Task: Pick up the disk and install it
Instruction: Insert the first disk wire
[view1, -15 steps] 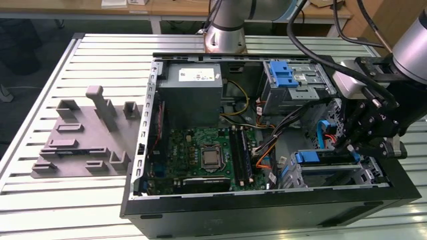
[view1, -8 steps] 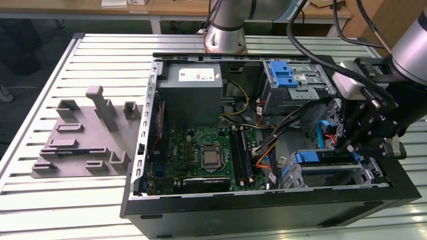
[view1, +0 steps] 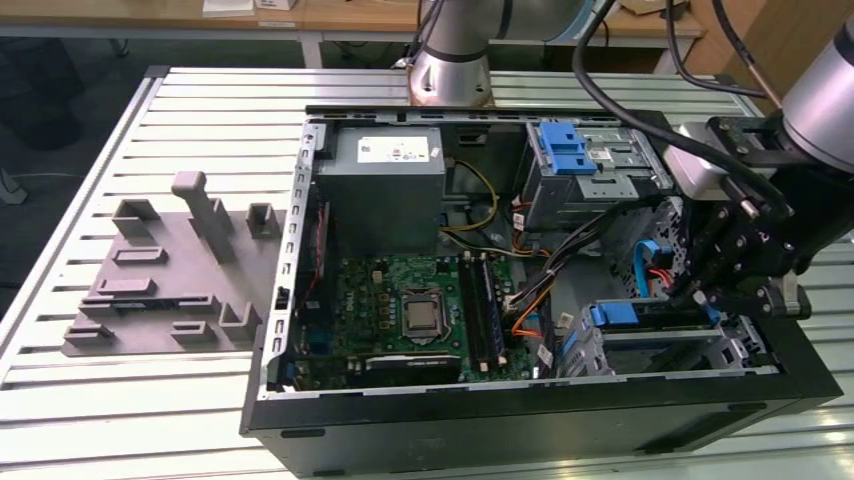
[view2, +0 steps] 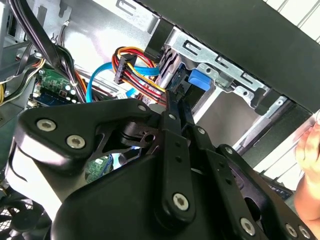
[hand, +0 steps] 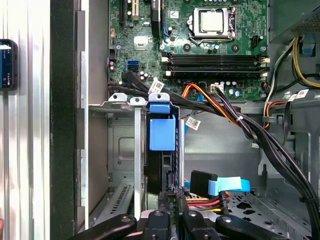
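Disk sits on edge in its metal slot in the computer, the gripper pinched shut on its end; nearby wires could snag it.

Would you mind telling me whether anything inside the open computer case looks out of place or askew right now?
Nothing looks damaged or spilled. The disk stands on edge in its bay slot, blue carrier tab up, looking straight. A blue data cable with its connector lies loose beside it, apparently not plugged into the disk. The gripper sits close at the disk's end.
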